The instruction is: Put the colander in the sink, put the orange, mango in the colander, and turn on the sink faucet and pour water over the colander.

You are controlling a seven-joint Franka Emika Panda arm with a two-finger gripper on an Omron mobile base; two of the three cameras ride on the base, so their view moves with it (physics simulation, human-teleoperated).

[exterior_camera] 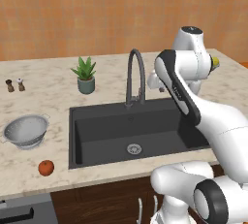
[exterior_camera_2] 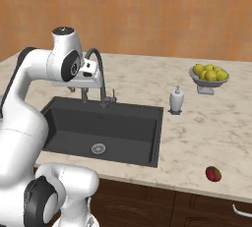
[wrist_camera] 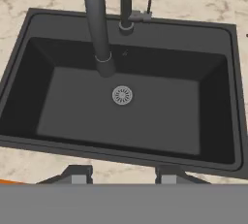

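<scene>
The silvery perforated colander [exterior_camera: 26, 131] stands upright on the counter left of the sink [exterior_camera: 99, 138]. The orange [exterior_camera: 46, 168] lies in front of it, near the counter's front edge. The mango [exterior_camera_2: 213, 174], red and green, lies on the counter far right of the sink [exterior_camera_2: 125, 135]. The basin holds nothing but its round drain [wrist_camera: 122, 95]. The gooseneck sink faucet [exterior_camera: 136, 75] rises behind the basin, and no water runs from it. My gripper [wrist_camera: 122, 175] hangs high above the sink [wrist_camera: 160, 116], close to the faucet spout [wrist_camera: 98, 24], open with nothing between its fingers.
A potted plant [exterior_camera: 85, 75] and two small shakers [exterior_camera: 15, 85] stand at the back left. A white soap dispenser [exterior_camera_2: 176, 99] sits right of the sink, with a footed bowl of yellow-green fruits [exterior_camera_2: 209, 75] behind it. A short lever [wrist_camera: 147, 7] sticks up beside the faucet base.
</scene>
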